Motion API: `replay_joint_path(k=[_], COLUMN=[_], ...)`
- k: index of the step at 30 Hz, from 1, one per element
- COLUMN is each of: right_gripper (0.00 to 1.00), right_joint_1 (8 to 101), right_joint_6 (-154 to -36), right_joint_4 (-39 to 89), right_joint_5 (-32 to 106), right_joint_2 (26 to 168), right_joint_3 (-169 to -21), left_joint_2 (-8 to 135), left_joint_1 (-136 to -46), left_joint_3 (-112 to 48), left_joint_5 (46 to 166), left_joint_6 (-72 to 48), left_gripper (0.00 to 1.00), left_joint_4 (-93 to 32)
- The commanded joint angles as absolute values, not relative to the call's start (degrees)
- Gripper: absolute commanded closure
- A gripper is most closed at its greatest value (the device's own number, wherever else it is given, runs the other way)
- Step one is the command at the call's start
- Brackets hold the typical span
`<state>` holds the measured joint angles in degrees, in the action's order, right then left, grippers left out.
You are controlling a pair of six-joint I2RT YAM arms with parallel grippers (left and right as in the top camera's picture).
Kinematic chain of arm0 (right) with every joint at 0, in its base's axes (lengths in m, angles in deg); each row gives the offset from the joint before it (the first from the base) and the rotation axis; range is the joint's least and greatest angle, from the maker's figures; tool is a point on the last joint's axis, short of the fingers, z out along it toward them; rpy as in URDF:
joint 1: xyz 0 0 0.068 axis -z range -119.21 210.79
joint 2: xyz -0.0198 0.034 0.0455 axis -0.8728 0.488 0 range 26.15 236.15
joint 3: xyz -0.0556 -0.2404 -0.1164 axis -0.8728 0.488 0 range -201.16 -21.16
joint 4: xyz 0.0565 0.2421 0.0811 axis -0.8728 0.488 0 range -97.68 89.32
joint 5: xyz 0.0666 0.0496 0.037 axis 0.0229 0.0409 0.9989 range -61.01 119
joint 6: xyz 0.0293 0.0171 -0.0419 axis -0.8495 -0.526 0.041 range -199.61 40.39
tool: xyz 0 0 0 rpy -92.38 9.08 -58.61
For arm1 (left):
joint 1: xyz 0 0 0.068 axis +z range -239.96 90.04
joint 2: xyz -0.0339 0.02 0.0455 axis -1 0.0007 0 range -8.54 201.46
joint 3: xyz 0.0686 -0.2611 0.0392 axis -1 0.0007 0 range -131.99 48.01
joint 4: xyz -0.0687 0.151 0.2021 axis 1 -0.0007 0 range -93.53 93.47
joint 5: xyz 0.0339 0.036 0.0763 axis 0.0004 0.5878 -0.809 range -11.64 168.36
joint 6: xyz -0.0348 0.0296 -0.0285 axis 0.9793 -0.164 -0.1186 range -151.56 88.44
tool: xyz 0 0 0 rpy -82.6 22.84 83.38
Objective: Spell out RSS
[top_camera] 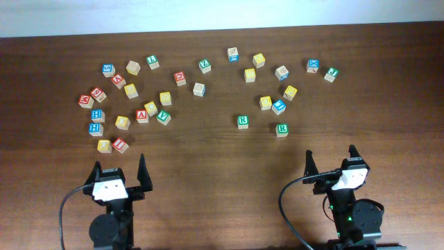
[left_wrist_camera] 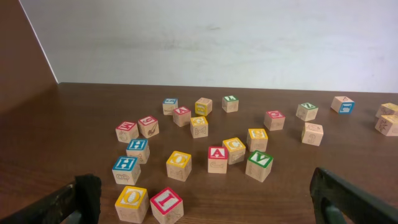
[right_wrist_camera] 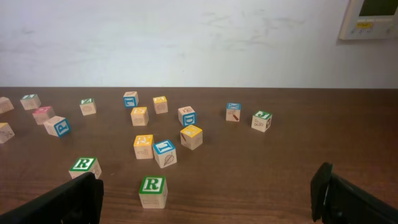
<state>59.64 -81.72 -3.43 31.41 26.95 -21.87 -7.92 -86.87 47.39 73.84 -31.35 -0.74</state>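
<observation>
Looking ahead, we find the nearer R cube (top_camera: 282, 129) ahead-left of our right gripper (top_camera: 331, 156), jaws apart. Our left gripper (top_camera: 119, 165), also spread, sits farther off.

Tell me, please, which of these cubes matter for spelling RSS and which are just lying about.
For the job:
- green R cube, or the second green R cube nearby
- yellow cube and another yellow cube, possible S's, though their letters are unreadable here

Lying about:
- red A cube
- blue H cube
- green V cube
- yellow O cube
</observation>
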Motion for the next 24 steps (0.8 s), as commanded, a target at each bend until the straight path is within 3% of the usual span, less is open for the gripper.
replay_joint_path(k=[1, 17, 19, 22, 24], right_gripper=[0.02, 0.01, 0.02, 0.02, 0.02], right_joint_1=[60.1, 60.1, 60.1, 60.1, 60.1], right_joint_6=[-81.5, -81.5, -81.5, -81.5, -81.5], right_joint_4=[-3.2, -3.2, -3.2, -3.2, -3.2], right_joint_5=[30.9, 30.9, 30.9, 30.9, 30.9], right_joint_2=[26.5, 26.5, 26.5, 26.5, 26.5], right_joint_3=[-21.5, -21.5, -21.5, -21.5, -21.5], left_joint_2=[-8.2, -8.2, -8.2, -8.2, -8.2], left_joint_1=[-86.5, -86.5, -86.5, -86.5, -86.5], left_joint_3=[47.5, 47.5, 47.5, 47.5, 47.5], left_joint_5=[74.5, 74.7, 84.9, 114.1, 125.0], left_joint_6=[-32.0, -32.0, -29.5, -21.1, -20.9], left_gripper=[0.01, 0.01, 0.01, 0.01, 0.01], left_joint_4=[-1.1, -0.9, -0.8, 0.8, 1.7])
